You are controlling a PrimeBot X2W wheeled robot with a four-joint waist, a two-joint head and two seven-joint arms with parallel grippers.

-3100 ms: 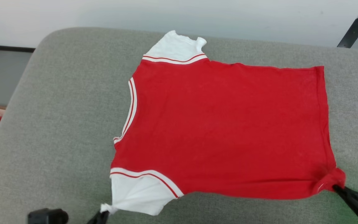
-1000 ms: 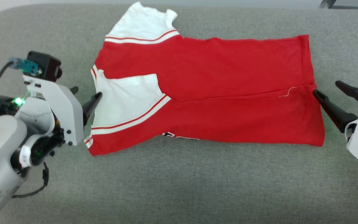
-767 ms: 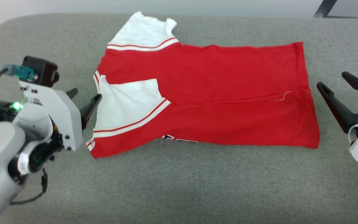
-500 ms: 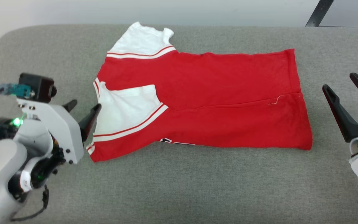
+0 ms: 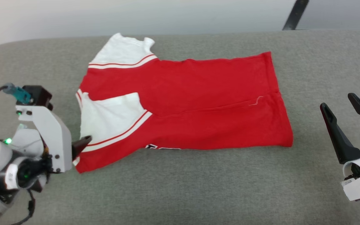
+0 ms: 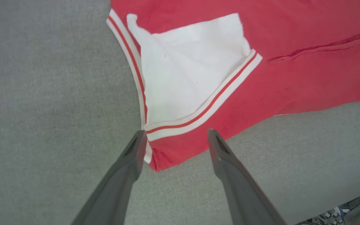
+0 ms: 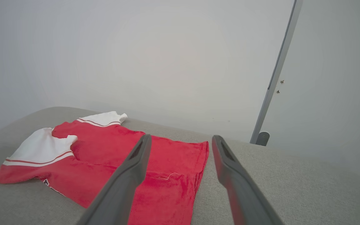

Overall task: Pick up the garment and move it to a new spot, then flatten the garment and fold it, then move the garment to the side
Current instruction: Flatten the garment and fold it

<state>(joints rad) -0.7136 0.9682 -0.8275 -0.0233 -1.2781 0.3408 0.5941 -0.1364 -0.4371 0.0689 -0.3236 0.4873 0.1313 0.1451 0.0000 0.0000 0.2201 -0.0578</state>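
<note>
As the garment [image 5: 183,103] is laid lengthwise across, its shoulder corner is flanked by the empty, wide-open left gripper [image 6: 177,134].

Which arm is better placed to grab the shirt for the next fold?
Probably left. The open left gripper has its fingers on either side of the garment's near collar-end corner, while the open right gripper sits clear of the hem, over bare cushion.

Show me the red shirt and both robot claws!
Red white-sleeved jersey shirt [image 5: 198,90]: head view, red middle.
Left dark-fingered gripper [image 6: 176,132]: left wrist view, between fingertips.
Right dark-fingered gripper [image 5: 337,100]: head view, between fingertips.
</note>
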